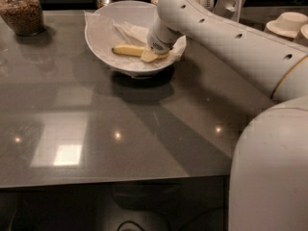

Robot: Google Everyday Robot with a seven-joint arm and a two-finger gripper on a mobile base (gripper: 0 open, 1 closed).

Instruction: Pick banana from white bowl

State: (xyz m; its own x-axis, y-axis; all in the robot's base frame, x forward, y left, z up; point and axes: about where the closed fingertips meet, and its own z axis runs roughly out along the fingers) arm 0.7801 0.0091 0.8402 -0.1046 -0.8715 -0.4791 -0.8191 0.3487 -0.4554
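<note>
Glossy grey desk (96, 129), with a jar (21, 13) left of the white bowl (126, 69) and cups (288, 23) to its right: the robot's gripper (150, 55) sits inside the bowl at the right end of the banana (127, 50), which lies on the paper lining. Whether the jaws are closed cannot be told. The grasp appears to be in hand; next, a firm hold and a lift clear of the rim.

Wide, glossy grey-brown table top (120, 109): fills most of the view, near edge straight. Reflections noted on it: one bright square patch of light (67, 154) near left, small round light spots (117, 135) across the middle. Rear left, a glass jar of brown grains (21, 13); rear right, stacked white cups (288, 23). Dark floor (96, 206) below the edge. My pincer (150, 56) sits low over the table's far centre.
</note>
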